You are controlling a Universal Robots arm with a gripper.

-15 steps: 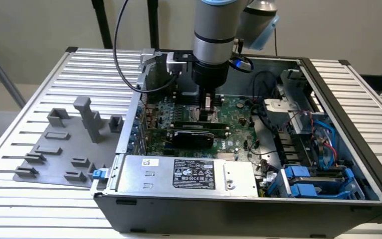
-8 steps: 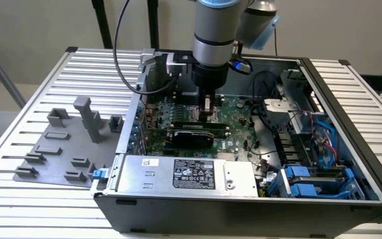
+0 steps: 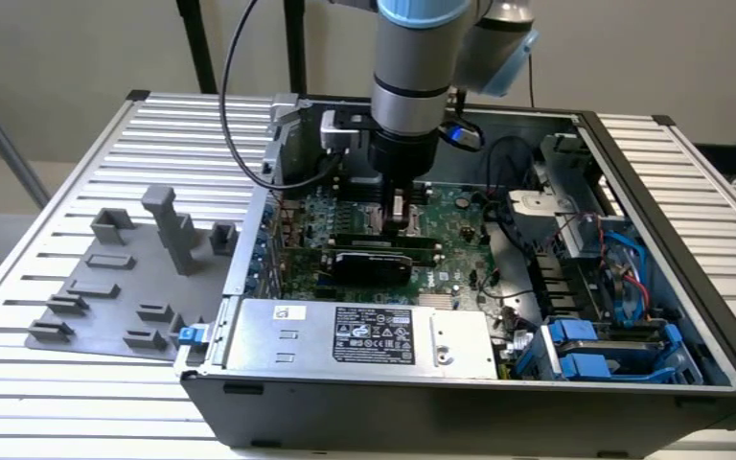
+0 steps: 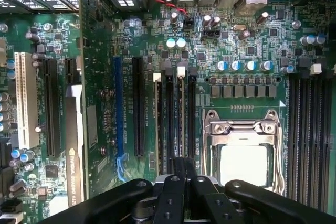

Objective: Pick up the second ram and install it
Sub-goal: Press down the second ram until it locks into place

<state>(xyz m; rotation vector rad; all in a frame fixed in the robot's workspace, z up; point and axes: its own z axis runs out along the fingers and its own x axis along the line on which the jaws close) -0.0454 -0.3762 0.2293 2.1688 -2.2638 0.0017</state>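
I am hanging my gripper [image 4: 178, 182] low over the motherboard [image 4: 105, 51] inside the open computer case [image 3: 675, 192], fingers pressed together right above the RAM slots [image 4: 173, 119]. The second ram [image 4: 181, 114] appears to be sitting edge-on in its slot beneath me. It looks light, stiff and fragile, so I'd take hold along its top edge.

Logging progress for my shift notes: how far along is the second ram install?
Done: the approach; the gripper sits low in the case, above the memory slots, apart from the grey holder. In hand: I cannot tell whether it holds the second ram. Left: a seated stick isn't confirmed.
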